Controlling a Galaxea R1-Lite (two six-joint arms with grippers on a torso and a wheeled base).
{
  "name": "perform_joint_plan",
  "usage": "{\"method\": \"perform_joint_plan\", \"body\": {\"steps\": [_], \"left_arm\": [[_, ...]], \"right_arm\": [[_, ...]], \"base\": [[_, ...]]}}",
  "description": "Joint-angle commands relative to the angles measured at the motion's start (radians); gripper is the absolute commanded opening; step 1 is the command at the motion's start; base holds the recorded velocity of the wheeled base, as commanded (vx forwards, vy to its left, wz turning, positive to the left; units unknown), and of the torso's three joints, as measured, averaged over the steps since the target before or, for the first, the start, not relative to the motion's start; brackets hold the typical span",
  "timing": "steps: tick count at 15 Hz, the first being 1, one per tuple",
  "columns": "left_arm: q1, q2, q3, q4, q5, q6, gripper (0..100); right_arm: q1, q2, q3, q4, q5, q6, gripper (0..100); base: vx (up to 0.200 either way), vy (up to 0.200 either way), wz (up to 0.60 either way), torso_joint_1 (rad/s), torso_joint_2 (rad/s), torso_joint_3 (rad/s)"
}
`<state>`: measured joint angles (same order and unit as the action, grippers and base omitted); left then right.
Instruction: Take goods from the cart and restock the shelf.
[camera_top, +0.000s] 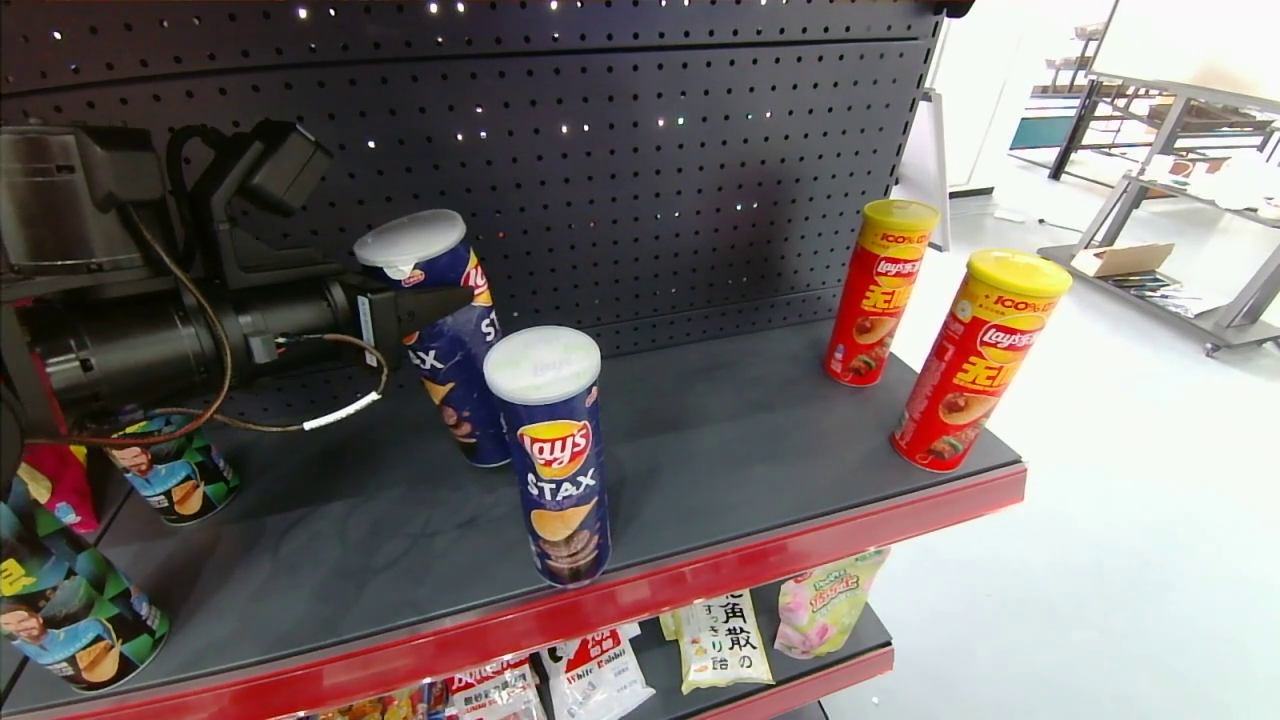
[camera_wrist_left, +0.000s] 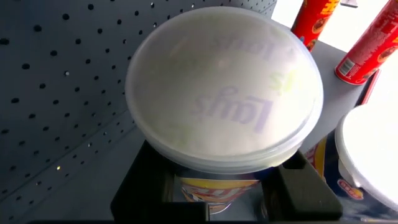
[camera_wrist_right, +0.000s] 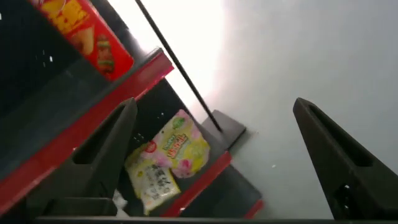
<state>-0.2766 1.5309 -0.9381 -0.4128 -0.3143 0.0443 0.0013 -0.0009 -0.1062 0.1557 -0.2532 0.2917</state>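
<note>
The left gripper (camera_top: 440, 300) squeezes a tilted blue can (camera_top: 462, 400), shelf (camera_top: 750, 430) below. Next, I think: stand it straight, let go.

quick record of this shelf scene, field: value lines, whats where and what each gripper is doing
left gripper: fingers closed on the held blue can
held blue can: tilted, near the pegboard back, lid on
front blue can: upright, at the shelf's front edge
red cans: two, upright, at the shelf's right end
green cans: two, at the left end
shelf: dark board, red front edge
right gripper: open, empty, off the shelf's end
snack bags: on the lower shelf
</note>
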Motion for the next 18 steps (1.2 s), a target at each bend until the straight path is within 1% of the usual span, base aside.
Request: {"method": "perform_joint_plan", "body": {"steps": [1,2,3,4,5,7,9,17,18], "left_arm": [[-0.01,0.015,-0.018,0.0,0.001,0.0,0],[-0.01,0.014,-0.021,0.0,0.004,0.0,0],[-0.01,0.012,-0.022,0.0,0.004,0.0,0],[-0.012,0.009,-0.021,0.0,0.004,0.0,0],[-0.01,0.009,-0.022,0.0,0.004,0.0,0],[-0.01,0.008,-0.024,0.0,0.004,0.0,0],[-0.01,0.006,-0.025,-0.001,0.006,0.0,0],[-0.013,0.02,-0.033,-0.001,0.004,0.002,0],[-0.032,0.026,-0.031,-0.001,0.006,0.002,0]], "right_arm": [[0.0,0.001,0.036,-0.055,0.233,-0.22,100],[0.0,0.001,0.036,-0.055,0.269,-0.287,100],[0.0,0.001,0.036,-0.056,0.27,-0.333,100],[0.0,0.001,0.04,-0.059,0.264,-0.342,100],[0.0,0.001,0.056,-0.087,0.258,-0.338,100],[0.0,0.001,0.106,-0.156,0.298,-0.322,100],[0.0,0.001,0.106,-0.154,0.301,-0.293,100],[0.0,0.001,0.105,-0.154,0.301,-0.293,100],[0.0,0.001,0.105,-0.154,0.301,-0.293,100]], "base": [[0.0,0.0,0.0,0.0,0.0,0.0],[0.0,0.0,0.0,0.0,0.0,0.0],[0.0,0.0,0.0,0.0,0.0,0.0],[0.0,0.0,0.0,0.0,0.0,0.0],[0.0,0.0,0.0,0.0,0.0,0.0],[0.0,0.0,0.0,0.0,0.0,0.0],[0.0,0.0,0.0,0.0,0.0,0.0],[0.0,0.0,0.0,0.0,0.0,0.0],[0.0,0.0,0.0,0.0,0.0,0.0]]}}
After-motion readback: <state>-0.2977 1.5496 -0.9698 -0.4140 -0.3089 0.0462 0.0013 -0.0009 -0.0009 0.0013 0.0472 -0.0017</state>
